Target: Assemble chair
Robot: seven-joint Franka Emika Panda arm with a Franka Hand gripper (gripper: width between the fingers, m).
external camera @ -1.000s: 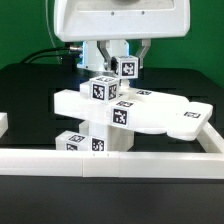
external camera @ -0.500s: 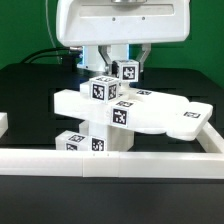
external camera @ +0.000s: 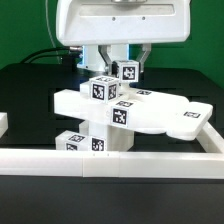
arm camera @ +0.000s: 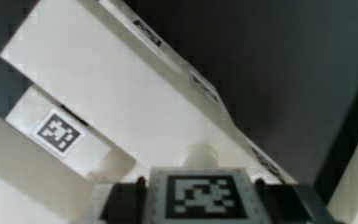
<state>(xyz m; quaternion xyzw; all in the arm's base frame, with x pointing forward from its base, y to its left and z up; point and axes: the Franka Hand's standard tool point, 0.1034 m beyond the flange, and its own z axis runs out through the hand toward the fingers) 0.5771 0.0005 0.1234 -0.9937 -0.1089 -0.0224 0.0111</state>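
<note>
The chair stands partly joined in the middle of the black table: a flat white slab resting on tagged blocks, with a tagged upright block on top. My gripper hangs just behind that block, shut on a small white tagged chair part. In the wrist view the same tagged part fills the space between the dark fingers of the gripper. Beyond it lie long white chair panels, one bearing a tag.
A long low white border wall runs along the front and up the exterior view's right side. A short white piece sits at the exterior view's left edge. Cables lie at the back left.
The gripper and the held part have sunk very slightly; nothing else has moved.
</note>
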